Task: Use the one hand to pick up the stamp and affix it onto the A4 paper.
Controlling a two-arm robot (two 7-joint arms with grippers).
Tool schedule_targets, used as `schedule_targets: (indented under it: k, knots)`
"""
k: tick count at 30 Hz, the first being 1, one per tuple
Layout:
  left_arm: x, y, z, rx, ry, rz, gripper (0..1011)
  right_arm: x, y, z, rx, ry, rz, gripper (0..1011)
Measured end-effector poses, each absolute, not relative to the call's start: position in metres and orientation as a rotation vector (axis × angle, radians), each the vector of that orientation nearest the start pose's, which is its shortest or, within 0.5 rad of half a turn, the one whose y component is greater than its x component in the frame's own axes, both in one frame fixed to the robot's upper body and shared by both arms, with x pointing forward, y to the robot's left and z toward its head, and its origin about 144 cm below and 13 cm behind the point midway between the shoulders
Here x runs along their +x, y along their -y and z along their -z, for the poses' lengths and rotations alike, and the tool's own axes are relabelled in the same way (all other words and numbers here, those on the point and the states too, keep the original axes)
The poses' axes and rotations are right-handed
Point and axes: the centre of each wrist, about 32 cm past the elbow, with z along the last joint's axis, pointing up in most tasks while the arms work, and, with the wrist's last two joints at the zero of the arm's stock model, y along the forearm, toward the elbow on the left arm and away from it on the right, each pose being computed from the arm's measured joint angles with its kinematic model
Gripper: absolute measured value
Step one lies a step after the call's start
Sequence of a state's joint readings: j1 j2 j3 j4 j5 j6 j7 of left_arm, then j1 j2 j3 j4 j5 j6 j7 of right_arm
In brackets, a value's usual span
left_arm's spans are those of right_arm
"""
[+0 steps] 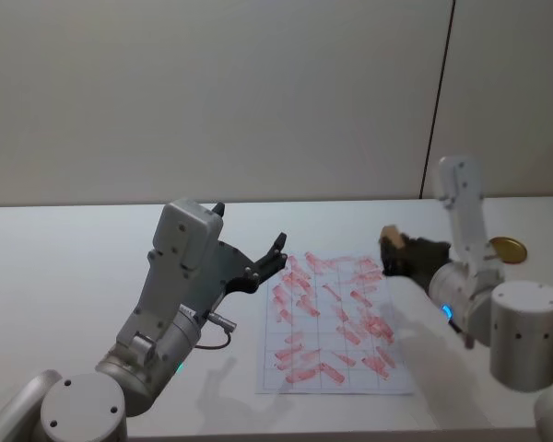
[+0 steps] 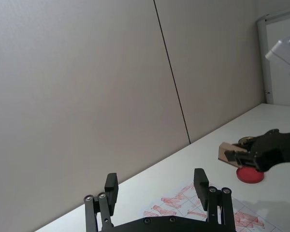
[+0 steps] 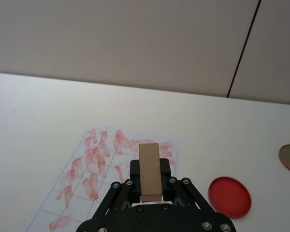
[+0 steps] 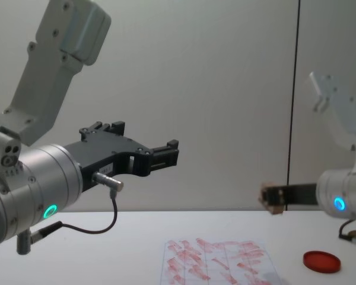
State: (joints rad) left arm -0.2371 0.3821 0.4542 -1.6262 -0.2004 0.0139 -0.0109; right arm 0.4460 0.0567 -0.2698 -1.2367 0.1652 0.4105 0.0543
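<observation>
The tan wooden stamp (image 3: 150,171) is clamped between the fingers of my right gripper (image 1: 394,250), which is shut on it and held in the air above the right edge of the A4 paper (image 1: 333,324). The chest view shows the stamp (image 4: 272,199) well above the table, to the right of the paper (image 4: 216,262). The white gridded sheet is covered in red stamp marks. In the left wrist view the stamp (image 2: 228,152) sits in the far gripper above the red pad. My left gripper (image 1: 269,260) hangs open and empty left of the paper.
A flat red round ink pad (image 3: 229,196) lies on the table right of the paper, also seen low at the right as the pad (image 4: 321,260). A small gold disc (image 1: 508,249) rests farther right. The white table (image 1: 74,276) meets a wall behind.
</observation>
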Motion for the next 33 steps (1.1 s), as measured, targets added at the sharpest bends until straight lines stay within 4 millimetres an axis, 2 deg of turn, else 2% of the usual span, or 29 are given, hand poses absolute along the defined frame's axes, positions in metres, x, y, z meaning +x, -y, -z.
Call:
schedule_targets:
  k: [17,33]
  knots:
    - [0.492,-0.198,-1.204,0.061,0.268,-1.124,993,0.553,0.144,-1.172,-0.392,-0.263,1.172,220]
    - [0.492,-0.198,-1.204,0.061,0.268,-1.124,993,0.552,0.128,-1.146,-0.489,-0.268,1.119,220]
